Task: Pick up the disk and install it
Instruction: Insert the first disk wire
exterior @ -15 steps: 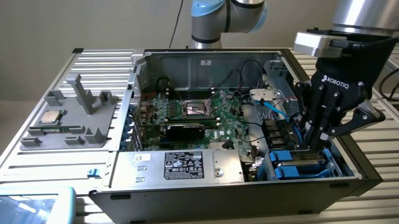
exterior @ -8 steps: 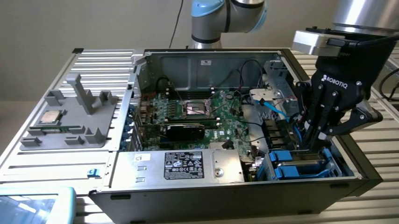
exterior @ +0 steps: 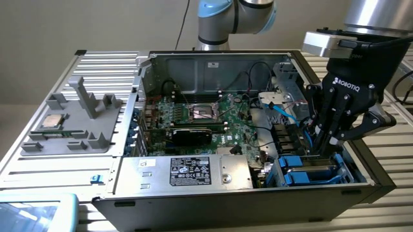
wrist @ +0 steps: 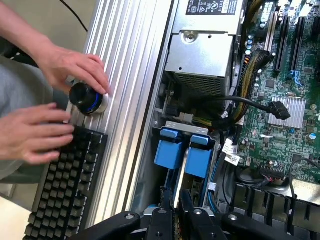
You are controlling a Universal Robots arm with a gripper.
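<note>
The disk (exterior: 314,166), grey-silver in a bright blue carrier, stands on edge in the drive bay at the near corner of the open computer case (exterior: 123,159), on the exterior view's right. My gripper (exterior: 320,145) reaches down into that bay from above. In the wrist view its fingers (wrist: 167,215) sit close together on the thin grey edge of the disk (wrist: 183,167), with the carrier's blue end beyond them. The gripper (wrist: 176,214) looks shut on the disk.
A second blue carrier (wrist: 168,147) sits beside the disk. The silver power supply (exterior: 193,171), motherboard (exterior: 206,116) and loose cables (exterior: 284,108) crowd the case. A grey fixture (exterior: 77,121) holds a processor chip (exterior: 51,121). A person's hands (wrist: 65,65) rest on a knob and keyboard (wrist: 65,185).
</note>
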